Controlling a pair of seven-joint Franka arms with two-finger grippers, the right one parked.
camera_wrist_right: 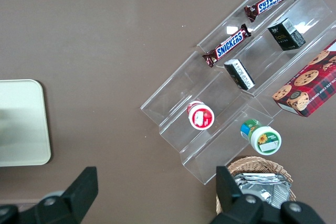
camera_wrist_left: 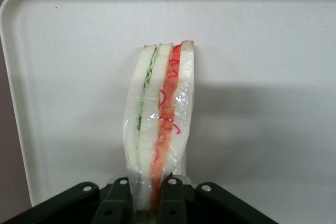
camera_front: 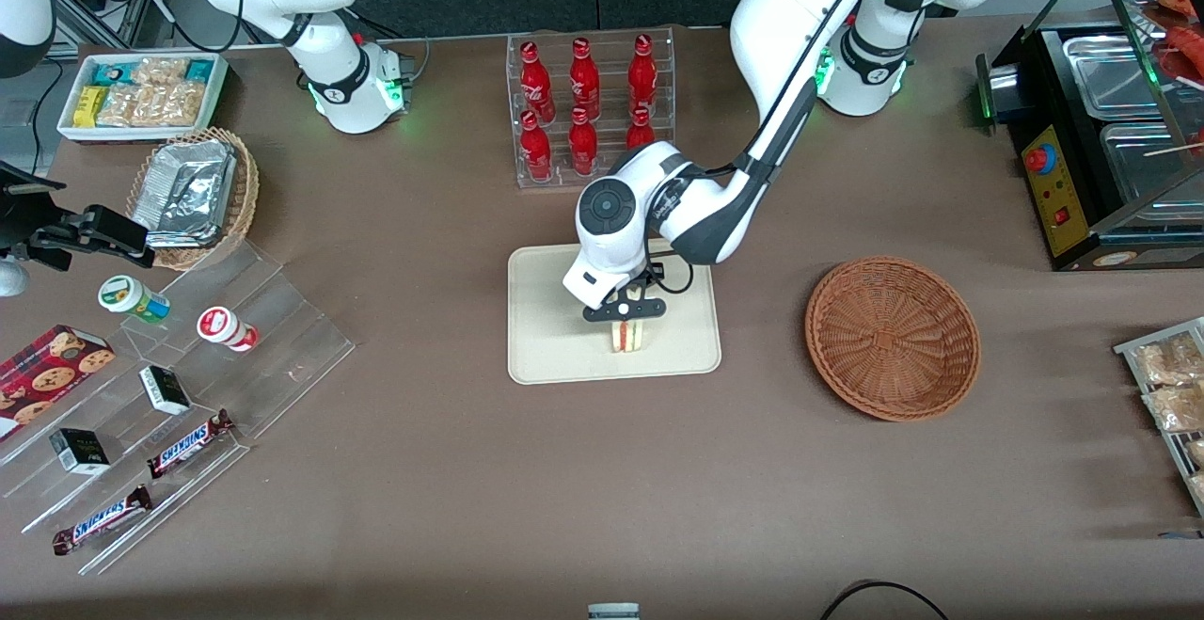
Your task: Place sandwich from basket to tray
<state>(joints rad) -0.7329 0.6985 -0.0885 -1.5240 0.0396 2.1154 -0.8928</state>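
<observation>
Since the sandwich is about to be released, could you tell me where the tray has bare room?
The tool, shut on the sandwich, is above the tray. Bare patches lie on either side of the sandwich. The basket is empty.

Tray point(camera_front: 555, 338), basket point(camera_front: 892, 337) on table point(camera_front: 470, 469)

A clear acrylic rack point(camera_front: 591, 112) held six red cola bottles point(camera_front: 583, 79). Toward the parked arm's end sat a white bin of snack packets point(camera_front: 141, 98), a tan wicker basket of foil packs point(camera_front: 193, 197), and a clear stepped display point(camera_front: 179, 413) bearing two Snickers bars point(camera_front: 191, 442) and a red cookie box point(camera_front: 47, 377).
</observation>
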